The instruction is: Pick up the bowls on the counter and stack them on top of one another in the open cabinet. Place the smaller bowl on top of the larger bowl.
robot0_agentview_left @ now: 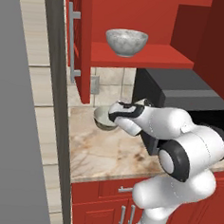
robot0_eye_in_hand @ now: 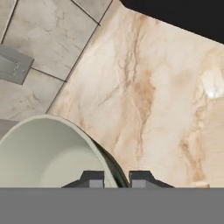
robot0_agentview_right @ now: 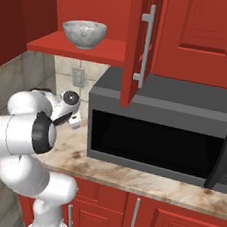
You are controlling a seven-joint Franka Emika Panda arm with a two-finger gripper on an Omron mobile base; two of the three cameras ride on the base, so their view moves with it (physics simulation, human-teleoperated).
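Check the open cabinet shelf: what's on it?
The larger bowl stands alone on the open cabinet's shelf, nothing stacked on it. Its inside is hidden by its wall. The smaller bowl is on the counter.

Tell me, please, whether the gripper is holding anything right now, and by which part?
The gripper straddles the near rim of the small grey-green bowl, one fingertip either side; whether it is clamped cannot be told.

Three camera views of one kitchen corner.
Two base cameras look forward from behind the arm, left and right, sharing the worktop (robot0_agentview_left: 106,151) and open cabinet (robot0_agentview_right: 78,48); the hand camera looks closely down at the worktop.
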